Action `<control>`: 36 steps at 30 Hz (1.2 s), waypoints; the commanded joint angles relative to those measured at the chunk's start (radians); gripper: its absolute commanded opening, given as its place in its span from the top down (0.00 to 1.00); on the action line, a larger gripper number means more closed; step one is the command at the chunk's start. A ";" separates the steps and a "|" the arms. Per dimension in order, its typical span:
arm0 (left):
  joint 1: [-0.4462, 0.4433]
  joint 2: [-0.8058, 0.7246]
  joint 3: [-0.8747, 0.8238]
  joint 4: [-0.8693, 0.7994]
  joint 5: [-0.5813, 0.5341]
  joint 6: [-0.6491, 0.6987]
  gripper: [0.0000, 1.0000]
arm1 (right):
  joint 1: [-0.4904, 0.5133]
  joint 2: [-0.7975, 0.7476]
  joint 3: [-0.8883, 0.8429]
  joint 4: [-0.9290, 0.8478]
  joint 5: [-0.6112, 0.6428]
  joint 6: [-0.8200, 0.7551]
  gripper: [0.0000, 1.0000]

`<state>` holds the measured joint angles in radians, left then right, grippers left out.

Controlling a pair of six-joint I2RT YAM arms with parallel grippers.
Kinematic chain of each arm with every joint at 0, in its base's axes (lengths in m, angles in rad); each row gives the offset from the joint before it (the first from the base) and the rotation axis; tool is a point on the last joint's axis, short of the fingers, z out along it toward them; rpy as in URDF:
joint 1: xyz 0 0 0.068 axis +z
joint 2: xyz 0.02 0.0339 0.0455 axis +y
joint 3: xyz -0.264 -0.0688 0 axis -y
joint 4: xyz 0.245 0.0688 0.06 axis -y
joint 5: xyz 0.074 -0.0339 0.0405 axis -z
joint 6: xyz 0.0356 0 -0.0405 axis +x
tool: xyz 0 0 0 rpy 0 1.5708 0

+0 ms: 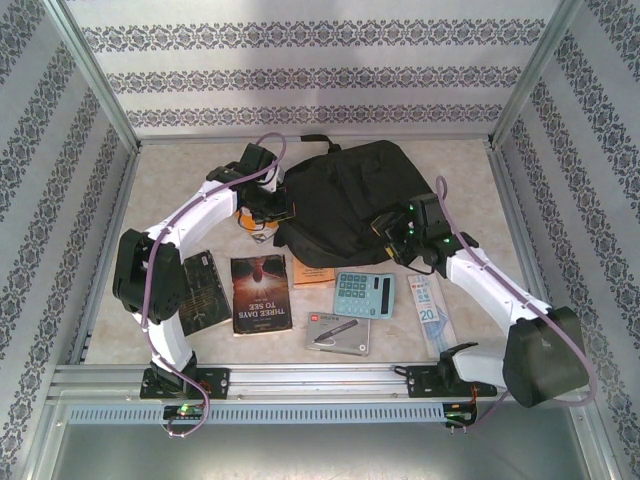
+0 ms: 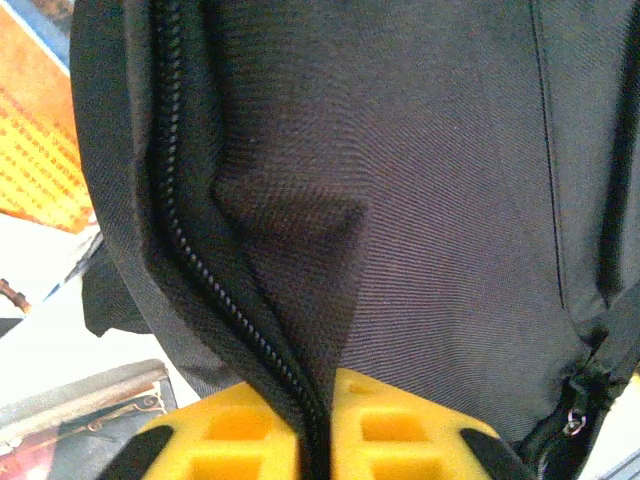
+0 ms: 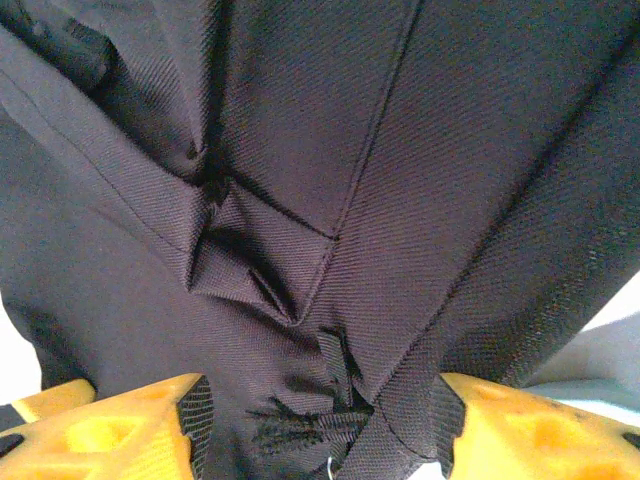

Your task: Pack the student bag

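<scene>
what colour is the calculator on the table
Pale teal-blue calculator, with darker keys. It shows best in the top external view.

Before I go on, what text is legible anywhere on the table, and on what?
"THREE DAYS TO SEE": cover of the brown book.
"20": the pale blue strip.
Too small or blurred: calculator keys, grey box, dark book, orange book by the student bag.
</scene>
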<state>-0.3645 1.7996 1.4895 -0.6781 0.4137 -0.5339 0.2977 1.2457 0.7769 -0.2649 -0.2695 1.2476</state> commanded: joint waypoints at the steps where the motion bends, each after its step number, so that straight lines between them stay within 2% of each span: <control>1: -0.001 -0.060 -0.014 -0.011 -0.009 0.005 0.80 | 0.019 -0.033 -0.040 0.020 0.022 0.079 0.39; 3: -0.001 -0.077 -0.008 -0.034 -0.018 0.010 0.73 | 0.035 -0.045 -0.041 -0.015 0.024 0.062 0.39; 7: -0.001 -0.112 -0.001 -0.066 -0.029 0.013 0.67 | 0.070 -0.073 -0.061 -0.034 0.012 0.060 0.38; 13: -0.003 -0.162 -0.012 -0.072 -0.022 0.002 0.65 | 0.122 -0.069 -0.101 0.004 -0.005 0.114 0.41; 16: -0.004 -0.177 -0.020 -0.073 -0.012 -0.004 0.65 | 0.129 -0.067 -0.119 0.037 0.001 0.129 0.46; 22: -0.045 -0.181 -0.041 -0.049 0.037 -0.034 0.65 | 0.129 0.026 -0.102 0.156 -0.028 0.142 0.48; 25: -0.080 -0.188 -0.056 -0.037 0.055 -0.056 0.65 | 0.136 0.065 -0.091 0.196 -0.039 0.142 0.59; 28: -0.111 -0.202 -0.084 -0.012 0.071 -0.086 0.66 | 0.143 0.055 -0.108 0.230 -0.021 0.110 0.87; 30: -0.137 -0.206 -0.103 0.007 0.074 -0.099 0.65 | 0.147 0.025 -0.134 0.261 0.002 0.073 1.00; 33: -0.169 -0.194 -0.113 0.017 0.080 -0.109 0.66 | 0.151 -0.022 -0.190 0.340 0.039 0.004 1.00; 36: -0.200 -0.185 -0.118 0.036 0.092 -0.109 0.65 | 0.150 -0.054 -0.288 0.563 0.037 -0.045 1.00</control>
<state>-0.5365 1.6268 1.3823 -0.6868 0.4805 -0.6212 0.4366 1.2331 0.5613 0.0696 -0.2501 1.2976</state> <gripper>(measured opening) 0.345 0.073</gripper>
